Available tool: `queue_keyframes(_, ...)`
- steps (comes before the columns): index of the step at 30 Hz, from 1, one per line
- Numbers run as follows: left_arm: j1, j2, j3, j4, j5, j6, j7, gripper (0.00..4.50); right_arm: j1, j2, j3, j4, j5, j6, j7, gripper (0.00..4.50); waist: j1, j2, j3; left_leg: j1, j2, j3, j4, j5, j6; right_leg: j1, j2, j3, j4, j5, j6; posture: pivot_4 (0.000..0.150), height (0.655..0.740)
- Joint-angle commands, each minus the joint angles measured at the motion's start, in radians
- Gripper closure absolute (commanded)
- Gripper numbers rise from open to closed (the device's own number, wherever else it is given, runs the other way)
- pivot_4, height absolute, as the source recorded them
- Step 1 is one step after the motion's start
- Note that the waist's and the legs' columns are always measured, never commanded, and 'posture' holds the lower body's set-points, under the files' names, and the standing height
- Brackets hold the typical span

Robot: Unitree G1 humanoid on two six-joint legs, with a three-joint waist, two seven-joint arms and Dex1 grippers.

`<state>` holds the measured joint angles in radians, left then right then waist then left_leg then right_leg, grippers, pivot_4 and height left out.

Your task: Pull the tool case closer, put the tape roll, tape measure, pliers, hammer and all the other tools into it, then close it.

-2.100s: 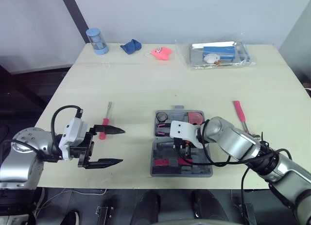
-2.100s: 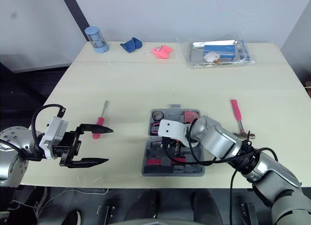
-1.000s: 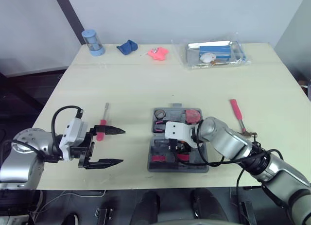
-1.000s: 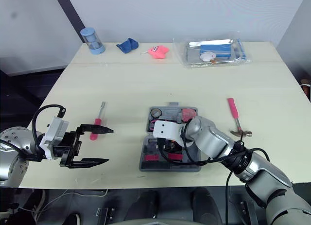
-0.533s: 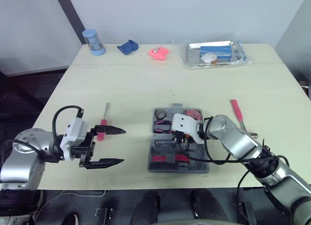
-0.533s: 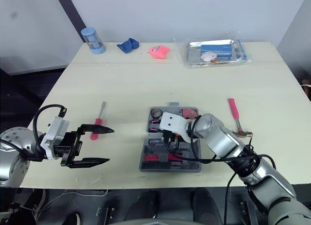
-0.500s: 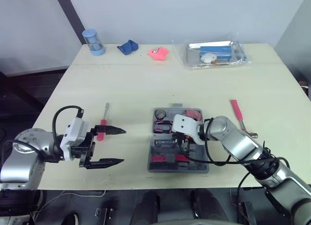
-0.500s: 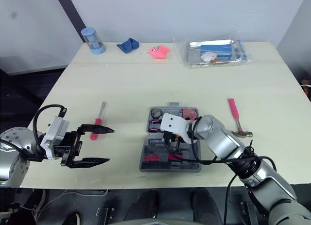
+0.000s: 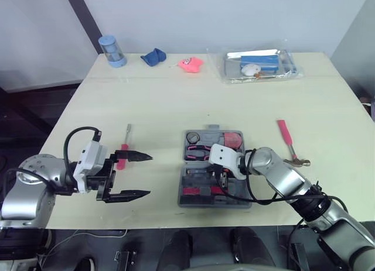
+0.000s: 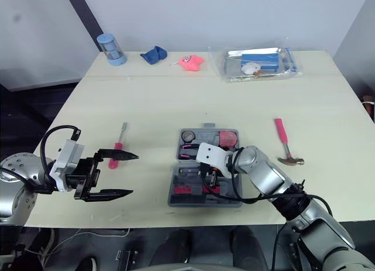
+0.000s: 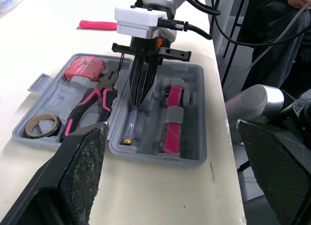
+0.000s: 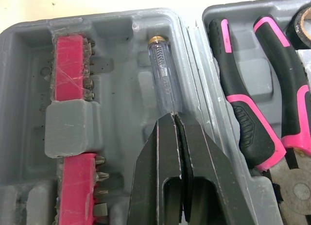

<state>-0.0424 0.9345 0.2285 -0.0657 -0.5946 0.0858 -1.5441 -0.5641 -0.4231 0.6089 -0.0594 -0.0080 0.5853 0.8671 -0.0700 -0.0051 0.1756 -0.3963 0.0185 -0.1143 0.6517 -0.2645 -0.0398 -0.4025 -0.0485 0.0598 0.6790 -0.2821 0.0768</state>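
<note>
Grey plastic tool case [image 11: 192, 123] lay open and flat at the 6 o'clock edge of the cream bench [image 9: 176, 101], both halves facing up. The 12 o'clock half held the brown tape roll [image 11: 43, 117], black-and-pink pliers [image 12: 240, 103] and red tape measure [image 11: 83, 68]. The 6 o'clock half held two pink bit strips [image 12: 70, 60] and a clear-handled screwdriver [image 12: 163, 79] in the slot next to the hinge.

Over that half the right gripper [image 12: 174, 119] pointed down, fingers pressed together, tips touching one end of the clear handle. Couldn't tell if they pinched it.

At the case's 9 o'clock, well apart from it, the left gripper [image 9: 150, 175] hung with its fingers spread wide. A red-handled screwdriver [image 9: 122, 155] lay on the bench just beside its 12 o'clock finger, shaft pointing to 12 o'clock; contact unclear.

At the case's 3 o'clock, apart from it, a pink-handled hammer [image 9: 287, 136] lay on the bench, head toward 6 o'clock.

Along the bench's 12 o'clock edge, from 11 to 1 o'clock: a blue cylinder [image 9: 111, 50], blue cloth [image 9: 154, 56], small pink object [image 9: 190, 63], clear plastic packet [image 9: 261, 64].
</note>
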Motion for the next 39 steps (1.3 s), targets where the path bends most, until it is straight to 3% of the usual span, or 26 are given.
queue_keyframes(1, -0.003, 0.002, 0.026, -0.03, -0.025, 0.01, 0.002, 0.0, 0.037, -0.005, 0.01, 0.063, -0.033, -0.015, -0.009, 4.48, 0.0, 0.0, 0.0, 0.0, 0.0, 0.0, 0.0, 0.0, 0.0, 0.0, 0.0, 0.0, 0.0, 0.0, 0.0, 0.15, 0.74)
queue_keyframes(11, 0.013, -0.016, 0.03, -0.048, -0.029, 0.029, 0.023, 0.0, 0.081, -0.013, -0.024, 0.084, -0.036, -0.038, -0.01, 4.48, 0.006, -0.001, -0.001, 0.006, 0.0, 0.0, 0.0, 0.0, 0.0, 0.006, 0.0, 0.0, -0.001, 0.0, 0.0, 0.15, 0.74)
queue_keyframes(18, 0.052, -0.062, 0.071, -0.057, -0.038, 0.059, 0.115, 0.0, 0.14, 0.022, -0.226, -0.081, 0.112, -0.118, -0.016, 4.48, 0.008, -0.001, -0.001, 0.005, 0.0, 0.0, 0.0, 0.0, 0.0, 0.006, 0.0, 0.0, -0.001, 0.0, 0.0, 0.15, 0.74)
queue_keyframes(28, 0.219, -0.176, 0.202, -0.097, -0.049, 0.111, 0.343, 0.0, 0.487, -0.077, -0.624, -0.263, 0.323, -0.291, -0.018, 4.48, 0.016, -0.001, -0.001, 0.004, 0.0, 0.0, 0.0, 0.0, 0.0, 0.005, -0.001, 0.001, -0.001, 0.0, 0.0, 0.15, 0.74)
queue_keyframes(38, 0.383, -0.304, 0.304, -0.018, 0.014, 0.048, 0.514, 0.0, 0.861, -0.088, -0.97, -0.198, 0.426, -0.466, -0.017, 4.48, 0.027, -0.002, -0.001, 0.011, 0.0, 0.006, -0.002, 0.0, 0.0, 0.01, -0.001, 0.006, -0.001, 0.0, 0.0, 0.15, 0.74)
queue_keyframes(39, 0.398, -0.315, 0.312, -0.008, 0.02, 0.04, 0.527, 0.0, 0.892, -0.08, -0.997, -0.185, 0.437, -0.483, -0.017, 4.25, 0.028, -0.003, -0.001, 0.012, 0.0, 0.007, -0.002, 0.0, 0.0, 0.01, -0.001, 0.007, -0.001, 0.0, 0.0, 0.15, 0.74)
